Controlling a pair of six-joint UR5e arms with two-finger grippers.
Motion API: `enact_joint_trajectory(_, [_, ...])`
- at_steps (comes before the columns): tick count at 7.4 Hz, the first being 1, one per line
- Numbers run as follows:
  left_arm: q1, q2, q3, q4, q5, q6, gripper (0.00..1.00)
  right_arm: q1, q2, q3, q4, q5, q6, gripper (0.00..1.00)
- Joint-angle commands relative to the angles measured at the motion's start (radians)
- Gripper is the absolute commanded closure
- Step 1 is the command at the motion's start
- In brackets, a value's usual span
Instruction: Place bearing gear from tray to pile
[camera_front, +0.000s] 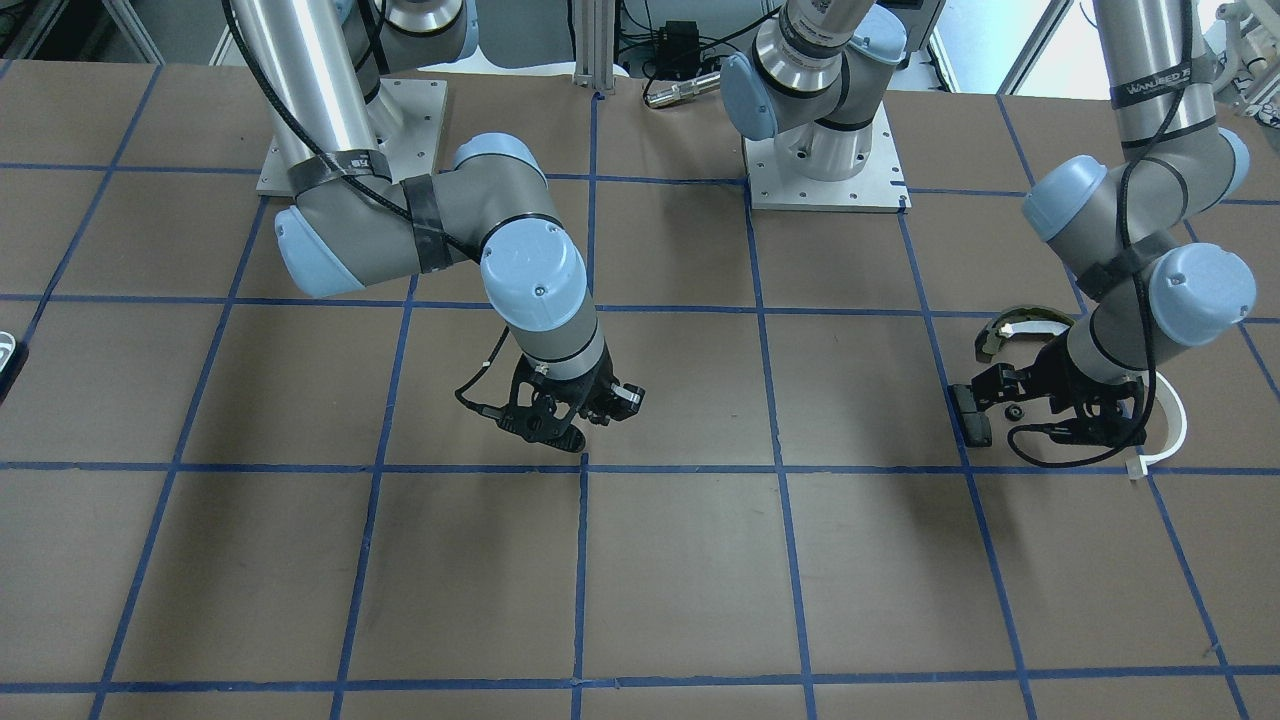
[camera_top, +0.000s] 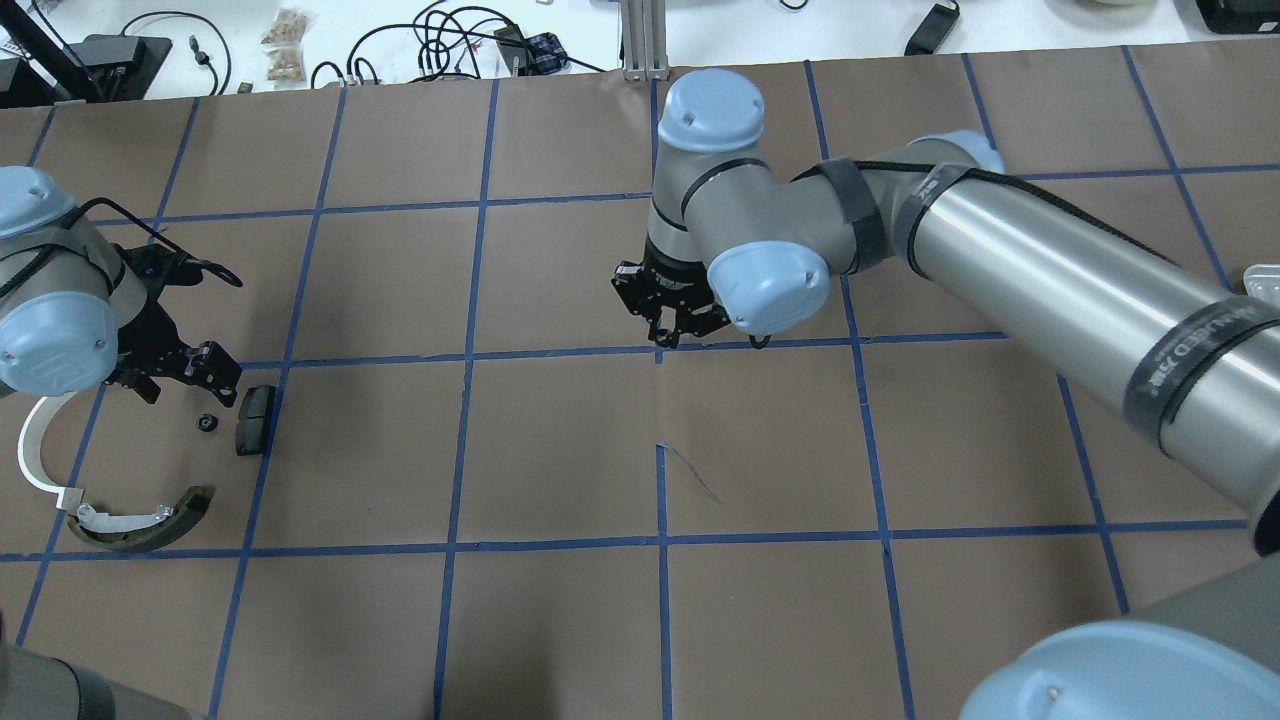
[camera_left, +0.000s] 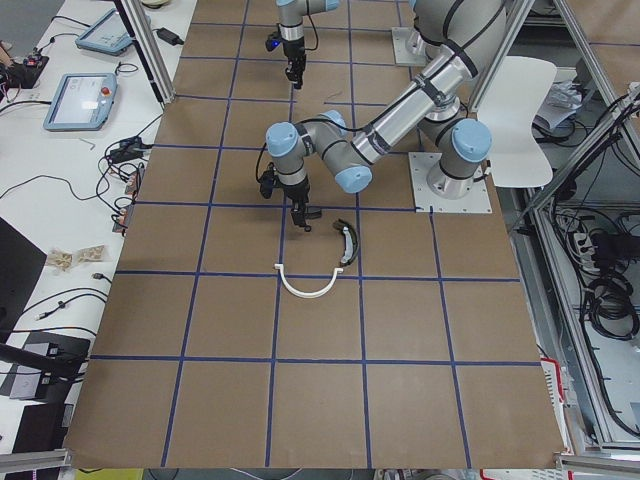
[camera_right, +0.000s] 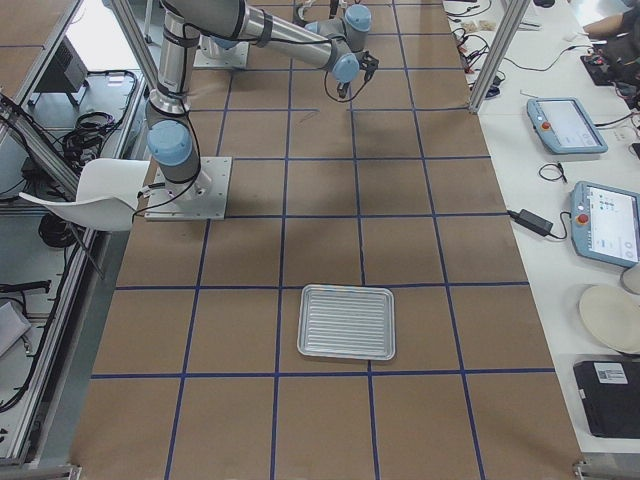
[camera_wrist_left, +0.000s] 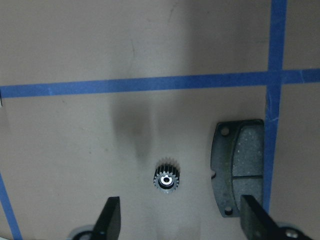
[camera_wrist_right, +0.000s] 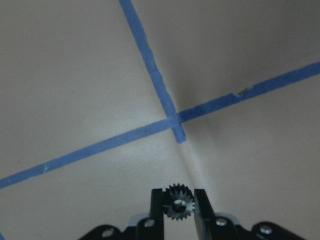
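My right gripper is shut on a small black bearing gear and holds it above a crossing of blue tape lines at mid-table, as the overhead view also shows. My left gripper is open over the pile. A second small gear lies on the table between its fingers, not touched. The black rectangular pad lies beside that gear. The olive-green brake shoe and the white plastic arc lie close by. The ribbed metal tray shows whole only in the exterior right view and looks empty.
The brown table is marked with a grid of blue tape. The two arm bases stand at the robot's edge. Cables and tablets lie on a side bench beyond the table's far edge.
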Motion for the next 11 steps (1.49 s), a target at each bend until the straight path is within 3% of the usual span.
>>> enact_joint_trajectory(1, [-0.101,0.026,-0.001,-0.010,-0.059,-0.092,0.00,0.040,0.002,0.034,-0.023,0.008,0.027,1.00])
enact_joint_trajectory(2, [-0.152,0.036,-0.001,-0.011,-0.058,-0.203,0.00,0.051,0.002,0.040,-0.022,0.008,0.032,0.81])
enact_joint_trajectory(3, [-0.203,0.044,-0.002,-0.013,-0.058,-0.280,0.00,0.051,0.000,0.049,-0.025,0.005,0.029,0.31])
enact_joint_trajectory(4, [-0.253,0.046,-0.008,-0.013,-0.062,-0.310,0.00,0.050,0.000,0.049,-0.028,-0.001,0.023,0.01])
enact_joint_trajectory(7, [-0.414,0.044,-0.001,-0.011,-0.061,-0.463,0.00,-0.045,-0.062,0.014,-0.009,-0.013,-0.049,0.00])
enact_joint_trajectory(10, [-0.644,-0.005,-0.002,0.049,-0.068,-0.808,0.00,-0.334,-0.245,0.003,0.170,-0.015,-0.470,0.00])
enact_joint_trajectory(11, [-0.736,-0.017,-0.002,0.156,-0.118,-0.901,0.00,-0.424,-0.306,0.001,0.269,-0.039,-0.591,0.00])
